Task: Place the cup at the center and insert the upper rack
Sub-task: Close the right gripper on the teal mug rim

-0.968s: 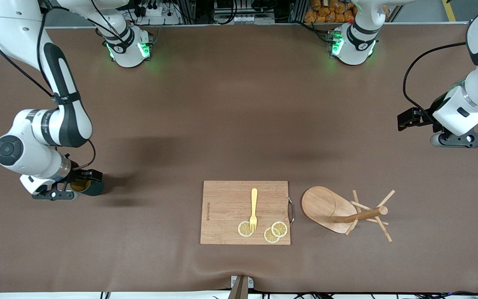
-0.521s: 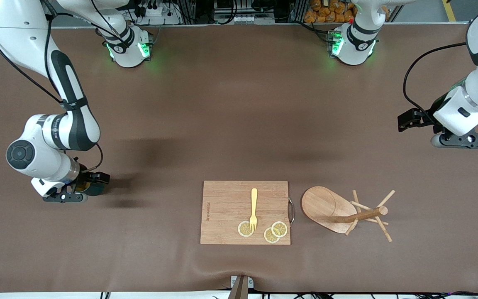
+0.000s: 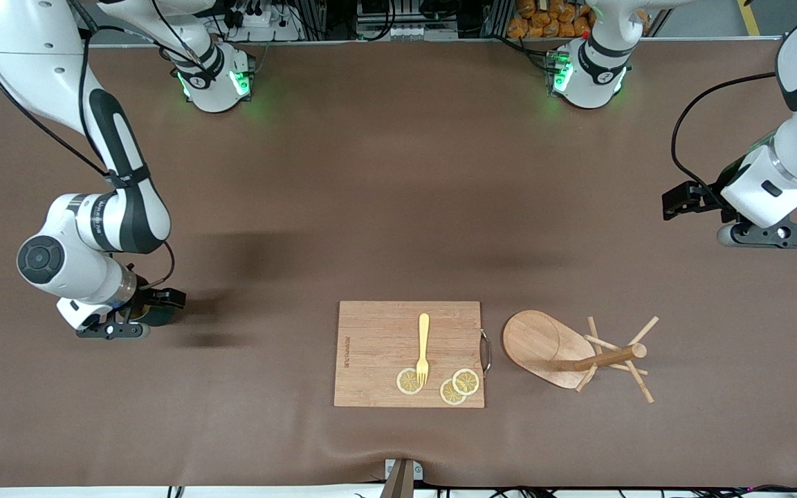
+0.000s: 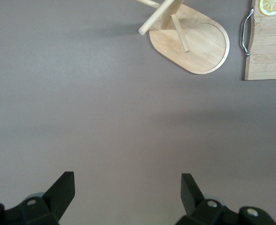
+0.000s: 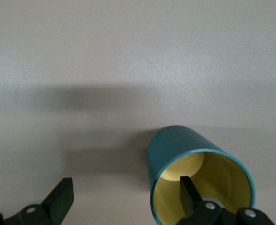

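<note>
**Right wrist view: cup not yet gripped**

Right gripper [image 5: 124, 199]: fingers wide apart, one inside the cup [image 5: 200, 180], one outside; nothing clamped. Judgement: close squarely on the wall before lifting.
Left gripper [image 4: 127, 194]: waiting, spread wide, empty, over bare table [image 3: 385, 194].
Upper rack [image 3: 578, 353]: upright beside the cutting board [image 3: 378, 346]; open room toward centre.

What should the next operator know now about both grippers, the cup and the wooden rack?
Right gripper: open at the cup, one finger inside its rim, the other outside and apart from it; no grasp yet.
Left gripper: open, waiting over the table at the left arm's end.
Cup: at the right arm's end, not at the centre.
Upper rack: standing upright beside the cutting board, untouched.
Left to do: grasp the cup, centre it, then handle the rack.
</note>
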### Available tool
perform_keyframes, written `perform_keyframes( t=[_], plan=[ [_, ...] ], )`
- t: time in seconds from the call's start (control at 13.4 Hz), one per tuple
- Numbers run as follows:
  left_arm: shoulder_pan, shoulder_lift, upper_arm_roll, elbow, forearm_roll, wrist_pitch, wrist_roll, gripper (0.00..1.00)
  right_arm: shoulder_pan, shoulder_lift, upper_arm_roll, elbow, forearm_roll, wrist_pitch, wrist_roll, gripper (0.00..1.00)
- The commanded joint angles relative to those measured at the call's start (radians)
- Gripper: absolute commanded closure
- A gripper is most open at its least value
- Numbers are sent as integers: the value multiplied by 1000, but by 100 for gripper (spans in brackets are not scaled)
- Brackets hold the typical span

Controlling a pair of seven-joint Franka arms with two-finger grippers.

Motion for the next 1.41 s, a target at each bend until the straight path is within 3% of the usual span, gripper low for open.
perform_keyframes(
  t=[0.0, 0.15, 0.37, 0.6, 0.67, 1.04, 1.34],
  plan=[
    [-1, 2, -5, -2, 14, 10, -10, 0, -4, 25, -4, 3, 11, 8, -44, 6],
    [-1, 5, -5, -2, 14, 15, -10, 0, -7, 28, -4, 2, 11, 2, -74, 27],
    [-1, 6, -5, -4, 14, 15, -8, 0, -19, 29, -4, 2, 11, 0, -159, 70],
    [1, 5, -5, -4, 14, 15, -5, 0, -21, 28, -4, 4, 9, -1, -174, 94],
    [2, 5, -5, -4, 12, 15, -4, 0, -21, 28, -4, 4, 9, -1, -174, 99],
    [-1, 3, -5, -2, 14, 15, -10, 0, -6, 15, -1, 15, 11, -15, -173, 100],
    [-1, 5, -5, -2, 14, 15, -11, 0, 10, -21, 137, 18, 12, -32, -162, 100]
  ],
)
